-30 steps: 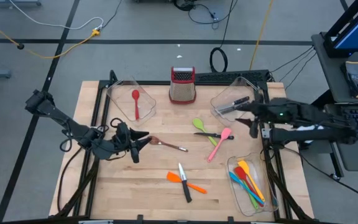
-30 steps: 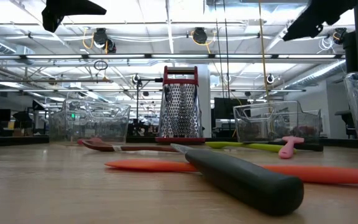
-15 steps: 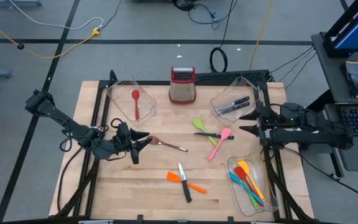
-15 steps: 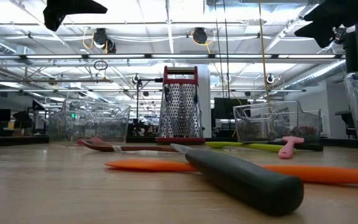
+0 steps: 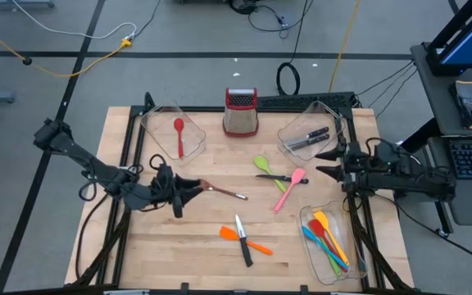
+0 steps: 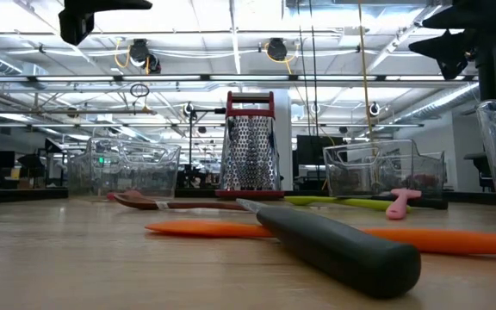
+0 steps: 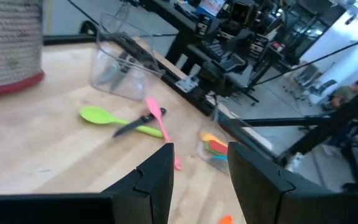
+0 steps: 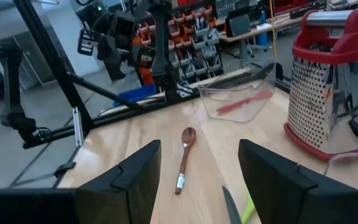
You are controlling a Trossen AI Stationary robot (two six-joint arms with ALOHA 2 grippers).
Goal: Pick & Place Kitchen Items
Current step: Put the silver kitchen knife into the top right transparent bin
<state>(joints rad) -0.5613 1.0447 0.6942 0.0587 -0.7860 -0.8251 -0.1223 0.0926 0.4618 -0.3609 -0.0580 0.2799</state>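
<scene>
Brown and steel, a wooden spoon (image 5: 220,190) lies left of centre in the high view, its bowl just beside the left gripper (image 5: 193,188), whose fingers stand apart and hold nothing. At centre a green spoon (image 5: 265,166), a pink spatula (image 5: 288,188) and a small black-handled knife (image 5: 281,178) lie crossed together. Lower centre, a black-handled knife (image 5: 242,243) lies across an orange spatula (image 5: 246,240). A red spoon (image 5: 179,134) sits in the upper-left bin (image 5: 156,123); two more knives (image 5: 307,137) lie in the upper-right bin (image 5: 301,120); several coloured spatulas (image 5: 327,238) fill the lower-right bin (image 5: 308,248). The right gripper (image 5: 328,162) hangs at the right edge of the table (image 5: 179,246), between the two right bins, fingers spread and empty. The grater (image 5: 241,111) stands at top centre.
</scene>
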